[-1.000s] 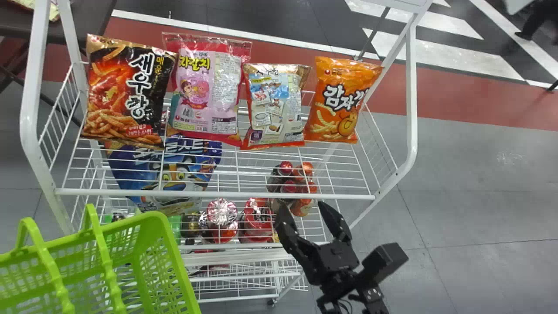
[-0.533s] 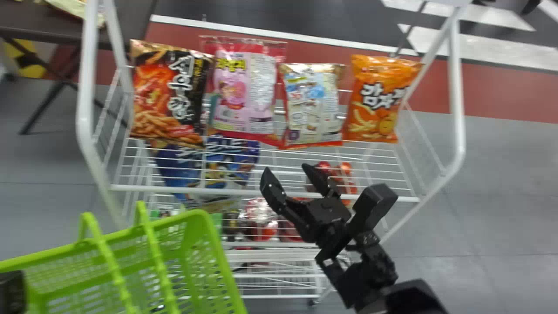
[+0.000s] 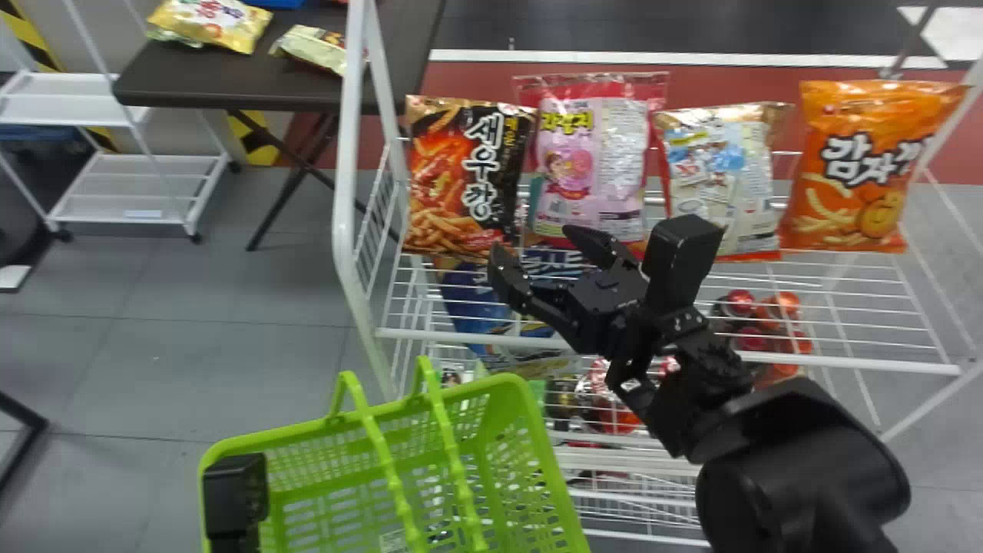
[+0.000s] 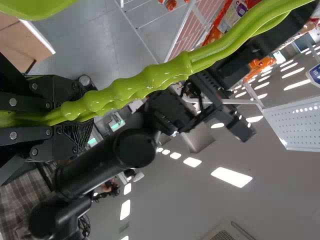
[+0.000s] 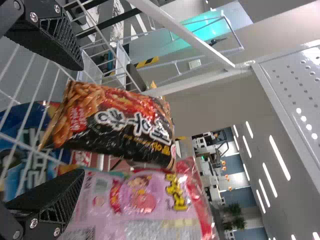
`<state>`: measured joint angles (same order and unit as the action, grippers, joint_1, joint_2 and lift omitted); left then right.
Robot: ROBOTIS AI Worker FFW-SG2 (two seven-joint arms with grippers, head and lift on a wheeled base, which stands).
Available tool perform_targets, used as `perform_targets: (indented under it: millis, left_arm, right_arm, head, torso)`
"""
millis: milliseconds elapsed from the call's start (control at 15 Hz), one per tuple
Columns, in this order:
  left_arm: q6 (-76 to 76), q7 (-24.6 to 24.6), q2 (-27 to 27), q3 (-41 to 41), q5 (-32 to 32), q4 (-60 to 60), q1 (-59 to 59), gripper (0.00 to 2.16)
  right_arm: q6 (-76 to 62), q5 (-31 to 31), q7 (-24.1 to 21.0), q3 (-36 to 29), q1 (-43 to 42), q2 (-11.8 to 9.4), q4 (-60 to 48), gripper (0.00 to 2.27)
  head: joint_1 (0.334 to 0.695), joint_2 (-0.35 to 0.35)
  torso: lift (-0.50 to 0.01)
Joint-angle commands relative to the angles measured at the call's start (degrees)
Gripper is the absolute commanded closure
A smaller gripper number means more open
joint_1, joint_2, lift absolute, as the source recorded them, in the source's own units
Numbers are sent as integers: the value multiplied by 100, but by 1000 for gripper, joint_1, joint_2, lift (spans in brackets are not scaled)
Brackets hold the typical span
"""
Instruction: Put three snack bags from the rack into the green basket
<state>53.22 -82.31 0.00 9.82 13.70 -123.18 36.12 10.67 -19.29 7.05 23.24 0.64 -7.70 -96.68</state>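
Note:
In the head view my right gripper (image 3: 537,250) is open at the front of the rack's top shelf, just below the black bag (image 3: 468,177) and the pink bag (image 3: 591,161). A pale blue-and-white bag (image 3: 722,177) and an orange bag (image 3: 852,169) stand to the right. In the right wrist view, the open right gripper (image 5: 80,120) has the black bag (image 5: 115,125) beyond its fingers, with the pink bag (image 5: 145,200) beside it. My left gripper (image 3: 234,491) is at the green basket (image 3: 530,407); the left wrist view shows the left gripper (image 4: 75,114) shut on the basket handle (image 4: 130,90).
The rack's white front rail (image 3: 845,364) crosses under the right forearm. A blue bag (image 3: 468,303) and red-topped items (image 3: 741,302) lie below the top shelf. A dark table (image 3: 230,77) with snack bags and a white cart (image 3: 138,188) stand at the back left.
The rack and basket have shifted right in the head view. My right gripper has moved up and left relative to the rack, from near the red-topped items to the black bag.

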Motion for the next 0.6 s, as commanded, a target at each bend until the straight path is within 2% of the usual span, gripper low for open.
perform_targets:
  millis: [0,333,533]
  left_arm:
    - [35,4,-15,-24,-69,5,0,2145]
    - [88,13,-15,2,-69,-39,44,2145]
    - [88,4,-15,55,-69,-118,114,2145]
  right_arm:
    - [19,-4,-10,304,-583,128,527,80]
    - [1,154,-239,858,-1585,427,1494,70]
    - [19,400,-406,1051,-2024,717,2091,60]
  head:
    - [695,98]
    - [695,168]
    - [695,198]
  torso:
    - [0]
    - [0]
    - [0]
